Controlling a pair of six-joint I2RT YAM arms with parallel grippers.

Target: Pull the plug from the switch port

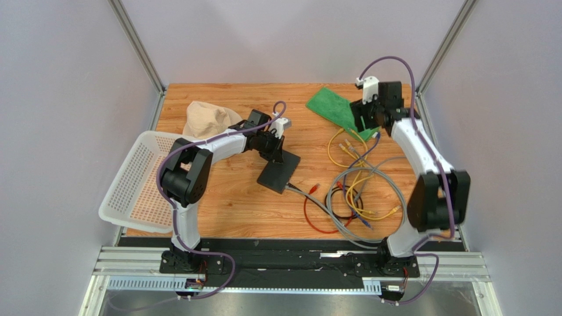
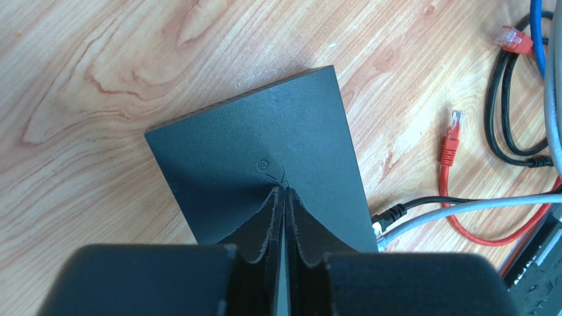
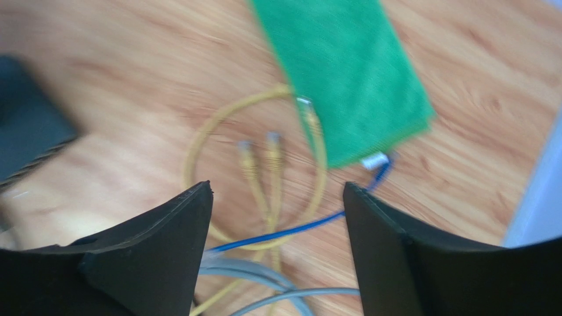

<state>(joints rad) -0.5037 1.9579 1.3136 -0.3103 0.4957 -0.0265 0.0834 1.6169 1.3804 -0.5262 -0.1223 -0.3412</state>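
Nearest the arm bases, a tangle of cables in red, yellow, black and grey lies on the wooden table. From it a grey cable and a black plug run side by side into the edge of the switch, which lies flat near the table's middle. Both look seated as far as the left wrist view shows. The left gripper stands on the switch's top face, pressed fully together, its tip bearing down rather than pinching anything. Farther back, the right gripper hangs with its jaws spread wide and empty above loose yellow cables, beside the green cloth and well apart from the switch; that view is blurred. As I judge the risks, the switch is pinned only by a narrow tip contact, so a sideways pull, or one with the latch unreleased, could slide or swivel it. The two plugs sit so close that the right gripper might take the wrong one, or grab cable instead of plug. Reaching across the tangle could also snag a loop.
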